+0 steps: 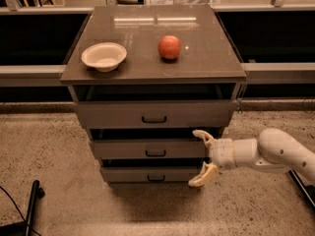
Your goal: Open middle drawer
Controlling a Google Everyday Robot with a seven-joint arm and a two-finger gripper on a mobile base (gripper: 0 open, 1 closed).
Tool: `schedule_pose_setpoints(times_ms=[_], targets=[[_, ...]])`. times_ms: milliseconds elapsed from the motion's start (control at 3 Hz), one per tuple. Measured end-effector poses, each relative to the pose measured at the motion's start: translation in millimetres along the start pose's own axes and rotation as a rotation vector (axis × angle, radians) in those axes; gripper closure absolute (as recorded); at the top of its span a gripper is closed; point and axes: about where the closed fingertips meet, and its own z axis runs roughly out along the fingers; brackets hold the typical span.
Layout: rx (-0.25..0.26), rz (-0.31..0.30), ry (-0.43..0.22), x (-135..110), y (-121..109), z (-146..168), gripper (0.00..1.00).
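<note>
The grey cabinet has three drawers. The middle drawer [147,149] has a flat grey front with a small dark loop handle [155,153], between the taller top drawer [153,114] and the shorter bottom drawer [150,174]. My gripper [200,158] comes in from the right on a white arm. It is open, with one cream finger at the middle drawer's right end and the other down by the bottom drawer. It sits right of the handle and holds nothing.
On the cabinet top [197,58] stand a white bowl [104,56] at the left and a red apple [169,47] near the middle. A dark cable and pole [30,208] lie on the speckled floor at the lower left. Dark shelving runs behind.
</note>
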Motion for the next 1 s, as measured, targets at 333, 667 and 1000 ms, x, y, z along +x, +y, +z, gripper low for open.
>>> schedule_pose_setpoints(times_ms=[333, 667, 1000], targets=[[-0.003, -0.001, 0.004, 1.2, -0.1, 2.3, 0.0], [-0.033, -0.054, 0.139, 26.8, -12.2, 10.1, 0.0], [-0.042, -0.136, 0.399, 76.1, -46.1, 3.7, 0.0]])
